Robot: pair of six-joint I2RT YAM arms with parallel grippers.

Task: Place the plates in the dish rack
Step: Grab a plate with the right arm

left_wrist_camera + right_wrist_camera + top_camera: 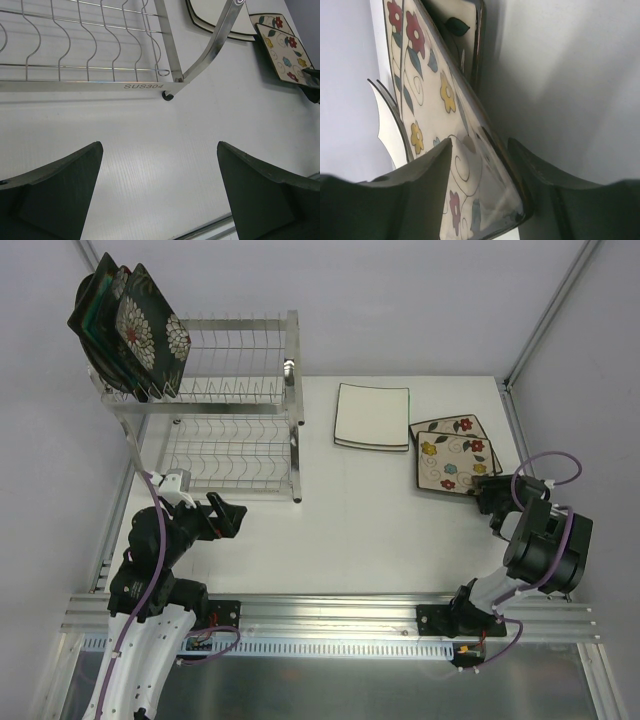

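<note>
Several dark plates (130,325) stand upright at the left end of the dish rack's (240,390) upper tier. On the table lie two stacked white square plates (372,415) and, right of them, two overlapping cream flowered plates (455,462). My right gripper (487,490) is at the upper flowered plate's near corner. In the right wrist view its jaws (480,145) straddle that corner (470,200), partly closed, the left finger against the patterned face and a narrow gap on the other side. My left gripper (235,512) hangs wide open and empty over the table in front of the rack (100,85).
The rack's foot (168,96) and curved leg stand just beyond my left fingers (65,185). The enclosure's grey walls close in on the left and right. A metal rail (330,615) runs along the near edge by the arm bases.
</note>
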